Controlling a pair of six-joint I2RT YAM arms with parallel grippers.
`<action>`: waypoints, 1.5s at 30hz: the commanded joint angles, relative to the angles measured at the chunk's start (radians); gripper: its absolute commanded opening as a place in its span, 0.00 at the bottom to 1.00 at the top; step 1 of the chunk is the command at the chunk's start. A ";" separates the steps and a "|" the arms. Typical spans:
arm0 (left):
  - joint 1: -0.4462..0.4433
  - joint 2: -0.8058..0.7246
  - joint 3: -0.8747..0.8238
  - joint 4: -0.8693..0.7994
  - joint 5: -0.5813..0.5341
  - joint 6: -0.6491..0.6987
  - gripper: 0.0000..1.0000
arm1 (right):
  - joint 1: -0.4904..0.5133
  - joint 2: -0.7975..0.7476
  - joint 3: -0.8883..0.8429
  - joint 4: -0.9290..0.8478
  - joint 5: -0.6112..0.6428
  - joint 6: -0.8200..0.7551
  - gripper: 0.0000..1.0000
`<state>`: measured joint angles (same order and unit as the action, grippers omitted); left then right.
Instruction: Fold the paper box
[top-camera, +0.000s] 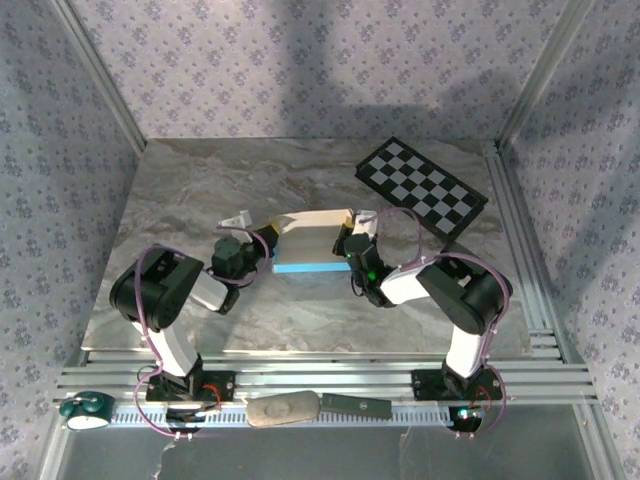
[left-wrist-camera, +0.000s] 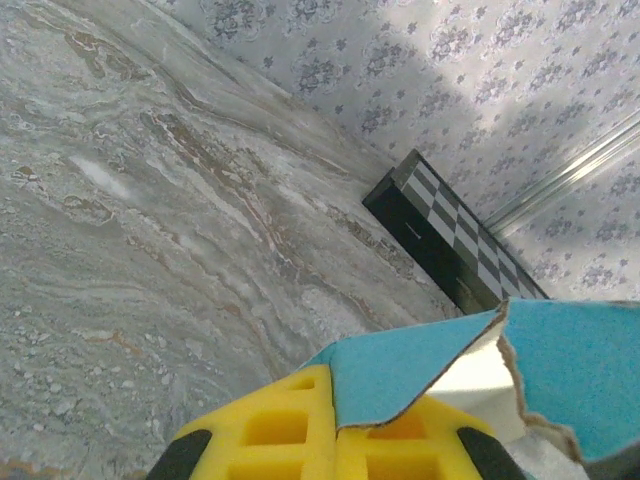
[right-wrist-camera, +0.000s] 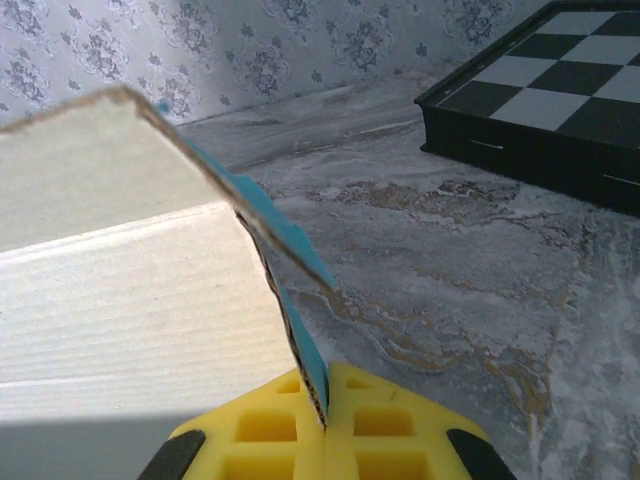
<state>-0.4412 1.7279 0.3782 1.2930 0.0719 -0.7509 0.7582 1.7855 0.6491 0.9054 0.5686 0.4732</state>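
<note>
Paper box (top-camera: 310, 240) at table centre, between both arms. Thin card: white inner face faintly ribbed, outer face turquoise, one edge torn and fuzzy. Left gripper (left-wrist-camera: 335, 420) clenched on turquoise flap at box's 9 o'clock end. Right gripper (right-wrist-camera: 325, 395) clenched on card edge at 3 o'clock end. Yellow waffle-moulded fingers (right-wrist-camera: 400, 400) cut off at frame bottom. Box ends hidden under grippers in top view. Glossy checkerboard (top-camera: 421, 187) at 2 o'clock from box, well apart. Marble-look table (top-camera: 180, 200).
</note>
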 joint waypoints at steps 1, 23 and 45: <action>-0.023 -0.051 -0.018 0.021 -0.067 0.029 0.00 | 0.009 -0.014 -0.036 -0.121 0.067 0.044 0.00; -0.107 -0.070 -0.053 0.017 -0.181 0.094 0.00 | 0.115 -0.451 -0.111 -0.533 0.022 0.295 0.48; -0.226 -0.105 -0.014 -0.128 -0.329 0.246 0.00 | 0.017 -0.746 0.157 -1.212 -0.093 0.539 0.45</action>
<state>-0.6533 1.6230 0.3546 1.1816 -0.2111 -0.5488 0.7994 1.0344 0.7414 -0.1257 0.5297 0.9184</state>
